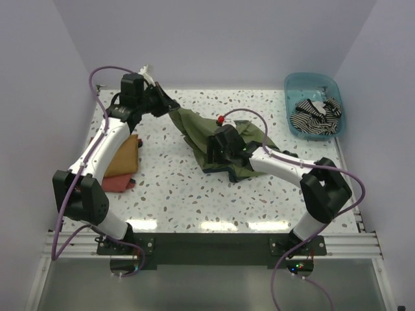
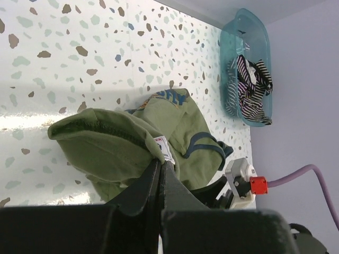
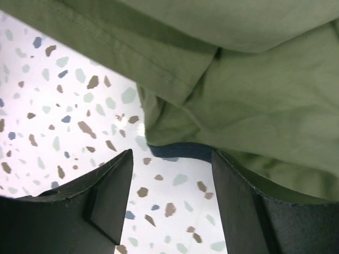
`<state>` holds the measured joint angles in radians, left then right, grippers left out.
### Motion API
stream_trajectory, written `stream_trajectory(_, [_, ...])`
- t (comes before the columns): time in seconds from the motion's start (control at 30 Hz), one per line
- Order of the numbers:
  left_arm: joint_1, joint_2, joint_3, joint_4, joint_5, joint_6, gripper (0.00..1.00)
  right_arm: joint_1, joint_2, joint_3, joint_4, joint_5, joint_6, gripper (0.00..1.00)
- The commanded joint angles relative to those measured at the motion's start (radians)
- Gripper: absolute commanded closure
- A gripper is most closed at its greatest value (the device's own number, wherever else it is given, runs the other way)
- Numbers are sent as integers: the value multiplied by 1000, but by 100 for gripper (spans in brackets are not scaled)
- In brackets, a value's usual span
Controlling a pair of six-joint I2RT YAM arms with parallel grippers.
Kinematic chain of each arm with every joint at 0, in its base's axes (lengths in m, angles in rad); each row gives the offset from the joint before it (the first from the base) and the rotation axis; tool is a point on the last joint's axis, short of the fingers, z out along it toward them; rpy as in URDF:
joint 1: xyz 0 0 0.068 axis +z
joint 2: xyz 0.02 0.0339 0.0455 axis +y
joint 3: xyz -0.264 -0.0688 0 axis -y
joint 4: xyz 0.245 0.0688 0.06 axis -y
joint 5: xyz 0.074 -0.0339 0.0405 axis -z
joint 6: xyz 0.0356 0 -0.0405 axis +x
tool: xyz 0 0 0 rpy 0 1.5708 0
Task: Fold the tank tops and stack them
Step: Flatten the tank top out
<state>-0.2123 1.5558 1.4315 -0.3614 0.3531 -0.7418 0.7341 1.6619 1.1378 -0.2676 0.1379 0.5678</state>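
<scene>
Left claw (image 2: 161, 166) pinches the olive tank top (image 2: 106, 143) beside its white label (image 2: 163, 147), lettering seemingly illegible; right claw (image 3: 172, 159) gapes empty.

I read the olive tank top (image 2: 106, 143) as soft, matt cloth with stitched hems. The worktop (image 2: 63, 63) is speckled terrazzo, smooth and glossy, catching the light. The bin (image 2: 246, 32) is shiny translucent teal plastic, and the striped tank top (image 2: 246, 84) looks like thin cloth. My jaws look like matt black plastic.

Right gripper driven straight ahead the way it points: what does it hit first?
Probably the olive-green tank top: its navy-trimmed edge lies directly ahead of the open right gripper. Depth is unclear.
</scene>
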Motion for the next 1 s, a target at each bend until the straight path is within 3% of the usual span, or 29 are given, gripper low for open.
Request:
stream_trajectory(0.0, [7, 1, 38, 21, 18, -16, 100, 42, -16, -50, 175, 55, 135, 36])
stream_trajectory(0.2, [5, -16, 61, 9, 14, -13, 100, 140, 81, 26, 215, 219, 193, 25])
stream_trajectory(0.37, [7, -26, 56, 7, 15, -16, 100, 175, 114, -33, 300, 370, 384, 22])
stream_trajectory(0.5, [7, -45, 60, 1, 17, -14, 100, 177, 125, -24, 271, 518, 394, 20])
stream_trajectory(0.8, [7, -63, 56, -5, 17, -8, 100, 176, 209, 82, 177, 582, 313, 19])
stream_trajectory(0.97, [5, -68, 55, -4, 17, -8, 100, 160, 260, 129, 173, 611, 305, 22])
